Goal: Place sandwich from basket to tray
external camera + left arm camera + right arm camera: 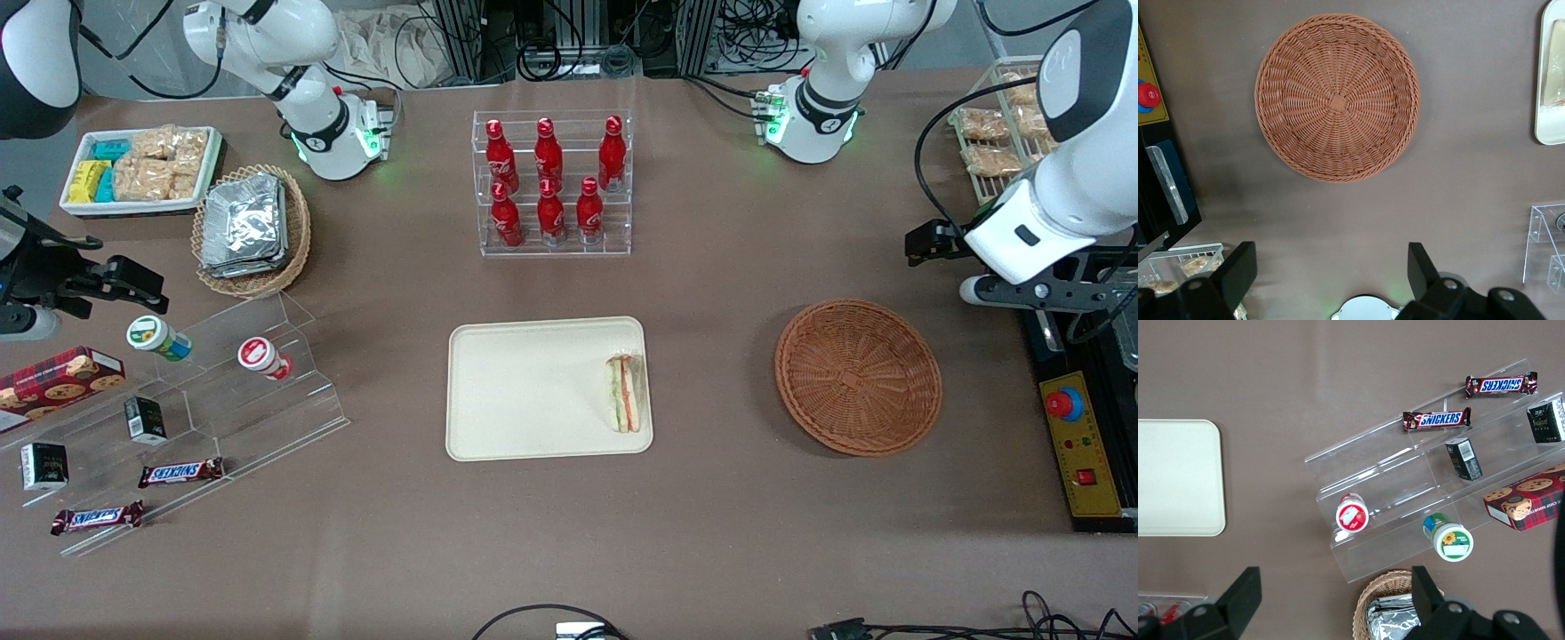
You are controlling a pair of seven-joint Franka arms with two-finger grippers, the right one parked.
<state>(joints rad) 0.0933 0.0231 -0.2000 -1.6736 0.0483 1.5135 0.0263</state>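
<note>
The sandwich (625,393), a white wedge with orange-red and green layers, lies on the cream tray (524,391), at the tray's end nearest the basket. The reddish-brown wicker basket (858,376) is empty and sits beside the tray, toward the working arm's end of the table. My left gripper (929,242) hangs above the table, farther from the front camera than the basket, and is open and empty. The left wrist view shows the empty basket (1337,97), the tray's rim (1540,80) and both black fingers spread wide around my gripper (1331,273) over bare table.
A clear rack of red bottles (553,182) stands farther back than the tray. A wire rack of bread packets (1000,133) and a yellow control box (1080,444) flank the working arm. A tan basket of foil packets (252,229), a snack tray (142,169) and an acrylic shelf (178,400) lie toward the parked arm's end.
</note>
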